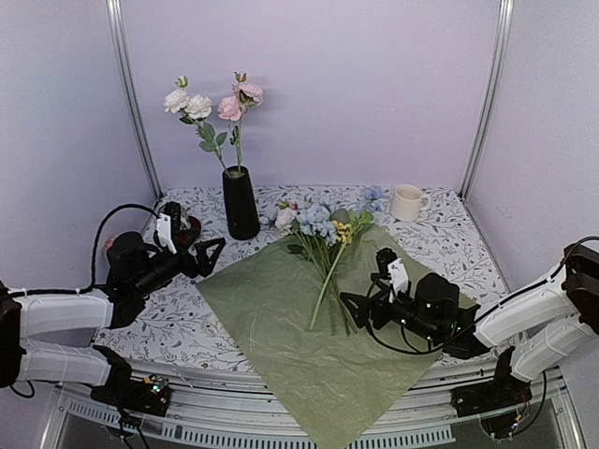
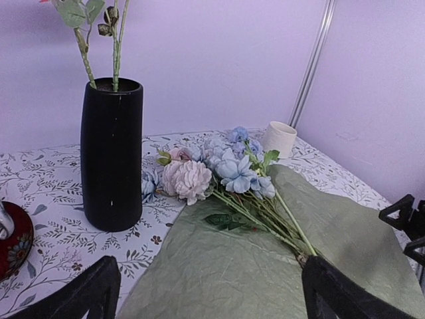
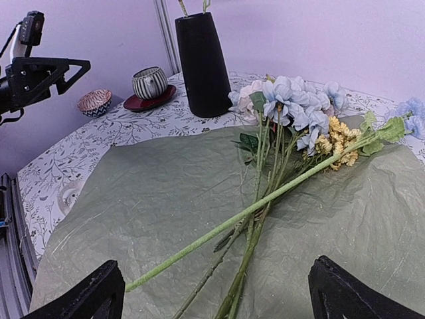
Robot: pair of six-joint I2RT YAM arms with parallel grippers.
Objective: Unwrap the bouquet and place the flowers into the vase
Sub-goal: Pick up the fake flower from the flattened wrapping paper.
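Note:
The bouquet lies unwrapped. Its olive-green paper [image 1: 281, 323] [image 2: 219, 266] [image 3: 153, 193] is spread flat on the table. Loose flowers [image 1: 325, 234] [image 2: 226, 169] [image 3: 292, 119], blue, pale pink and yellow, lie on it with their stems toward me. The black vase [image 1: 241, 203] [image 2: 111, 154] [image 3: 202, 65] stands upright behind the paper's left corner and holds white and pink blooms [image 1: 213, 101]. My left gripper [image 1: 213, 257] [image 2: 212, 299] hovers open at the paper's left edge. Open and empty, my right gripper [image 1: 363, 292] [image 3: 216, 296] hangs just above the stem ends.
A white mug [image 1: 406, 202] [image 2: 279, 138] stands at the back right. A striped cup [image 3: 149, 83] on a red saucer [image 2: 13, 242] and a small patterned bowl [image 3: 95, 102] sit left of the vase. The paper overhangs the table's front edge.

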